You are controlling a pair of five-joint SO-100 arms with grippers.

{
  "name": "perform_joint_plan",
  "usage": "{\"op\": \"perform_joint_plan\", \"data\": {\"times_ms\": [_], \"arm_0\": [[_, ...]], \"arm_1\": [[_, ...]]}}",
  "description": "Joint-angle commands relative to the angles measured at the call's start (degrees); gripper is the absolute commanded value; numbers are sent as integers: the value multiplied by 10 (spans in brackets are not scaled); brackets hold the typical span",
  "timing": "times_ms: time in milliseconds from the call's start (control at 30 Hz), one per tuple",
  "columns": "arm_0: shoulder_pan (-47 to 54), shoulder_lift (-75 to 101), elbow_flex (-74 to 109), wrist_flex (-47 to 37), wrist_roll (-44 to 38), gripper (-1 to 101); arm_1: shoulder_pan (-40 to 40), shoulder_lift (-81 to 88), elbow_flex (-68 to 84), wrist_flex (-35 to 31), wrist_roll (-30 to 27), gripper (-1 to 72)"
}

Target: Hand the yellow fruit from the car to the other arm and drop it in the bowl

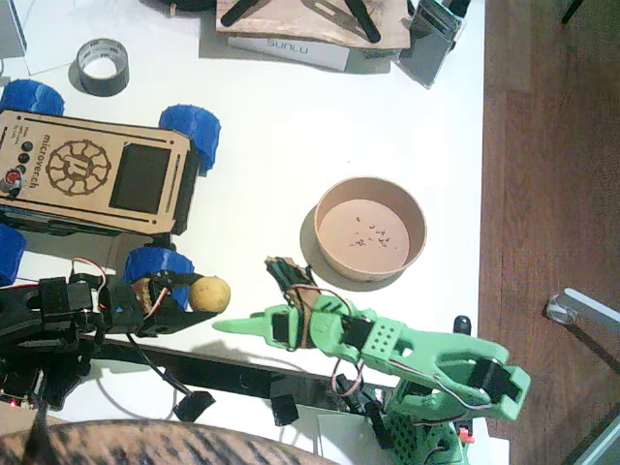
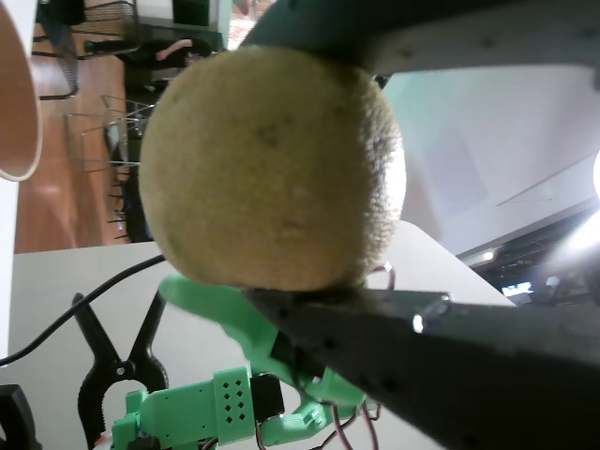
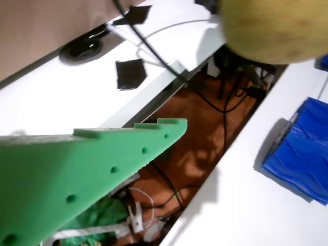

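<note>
Left black end effector (image 1: pixel 199 300) clamped on the small roundish dull-yellow fruit (image 1: pixel 210 293), jaws above and below it in a wrist view, where the fruit (image 2: pixel 272 169) looms large in the frame. Fruit held off the white worktop (image 1: pixel 271 136), just beside the front blue ridged wheel (image 1: pixel 160 266) of the flat light-wood car (image 1: pixel 92 174), near the tip of the right bright green arm's end effector (image 1: pixel 237 326). That green end effector points at the fruit, tip near it but apart; whether its jaws are apart or together cannot be told, only one flat green perforated finger (image 3: pixel 92 164) shows in the other wrist view. Fixed view shows the round tan bowl (image 1: pixel 370 227) with dark crumbs, right of the car, well apart from the fruit, plus a grey tape roll (image 1: pixel 103 66) at the top left. Left wrist view shows the green finger (image 2: pixel 211 305) under the fruit and a black clamp (image 2: pixel 117 361) on the worktop, plus a sliver of bowl rim (image 2: pixel 19 103) at the left edge. Right wrist view catches the fruit (image 3: pixel 277 31) cut off at the top right, blurred, and a blue wheel (image 3: pixel 300 148) cut off at the right edge. Car's left side cropped in the fixed view.
</note>
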Motion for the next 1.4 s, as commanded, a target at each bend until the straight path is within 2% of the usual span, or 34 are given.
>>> {"op": "perform_joint_plan", "data": {"times_ms": [0,567,833,1367], "arm_0": [[5,16,-5,4,-8,2],[4,16,-5,25,-8,2],[4,16,-5,25,-8,2],[2,22,-5,34,-8,2]], "arm_1": [[6,-15,-51,4,0,425],[8,-159,-156,-26,-61,403],[11,-172,-177,-53,-98,397],[23,-259,-254,-85,-120,385]]}}
